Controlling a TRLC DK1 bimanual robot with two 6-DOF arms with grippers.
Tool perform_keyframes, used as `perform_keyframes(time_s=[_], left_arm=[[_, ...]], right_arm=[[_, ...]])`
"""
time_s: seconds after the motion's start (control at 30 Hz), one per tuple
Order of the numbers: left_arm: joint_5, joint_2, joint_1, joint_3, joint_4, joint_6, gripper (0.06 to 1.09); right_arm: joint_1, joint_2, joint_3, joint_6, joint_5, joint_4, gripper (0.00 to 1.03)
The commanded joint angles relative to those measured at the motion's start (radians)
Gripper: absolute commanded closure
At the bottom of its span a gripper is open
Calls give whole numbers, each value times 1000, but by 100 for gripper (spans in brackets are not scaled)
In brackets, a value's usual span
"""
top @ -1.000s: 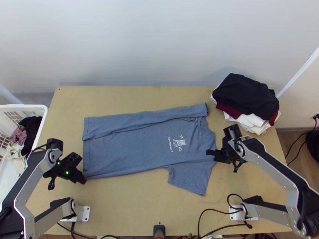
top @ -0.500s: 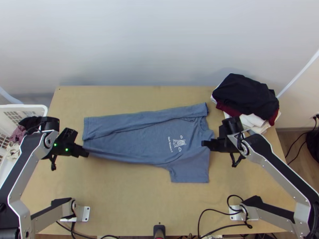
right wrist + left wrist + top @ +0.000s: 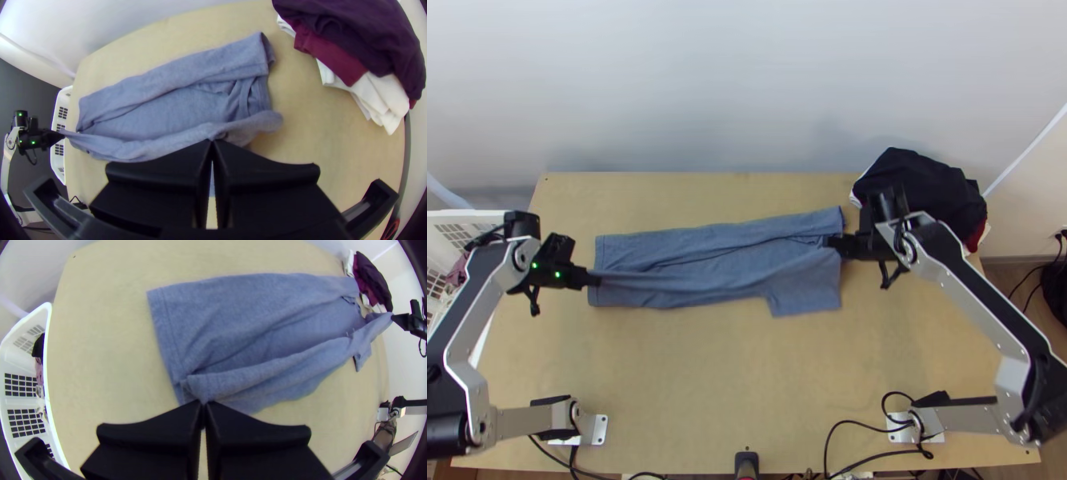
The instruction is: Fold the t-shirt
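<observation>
Blue t-shirt point(image 3: 727, 294) is on the counter point(image 3: 707, 392), loads of room toward the near edge. Far side's folded over, left pincer point(image 3: 597, 279) and right pincer point(image 3: 833, 242) both clamped on the raised near part.

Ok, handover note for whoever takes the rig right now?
Left end effector: shut on the blue t-shirt at its hem end.
Right end effector: shut on it near the shoulder.
T-shirt: on the table, a ridge of its near side pulled up between the two, one sleeve toward the bases.
Done: far side folded in lengthwise.
Left: lay the near side over and release; then probably fold it crosswise.
Clothes pile at the table's far right, laundry basket off its left edge.
</observation>
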Motion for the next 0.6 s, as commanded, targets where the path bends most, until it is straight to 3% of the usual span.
perform_keyframes(time_s=[0.0,0.57], left_arm=[[9,55,19,72,10,-33,105],[-3,271,20,360,15,-141,105]], right_arm=[[-17,62,77,-17,12,-2,100],[-27,354,377,-38,92,7,100]])
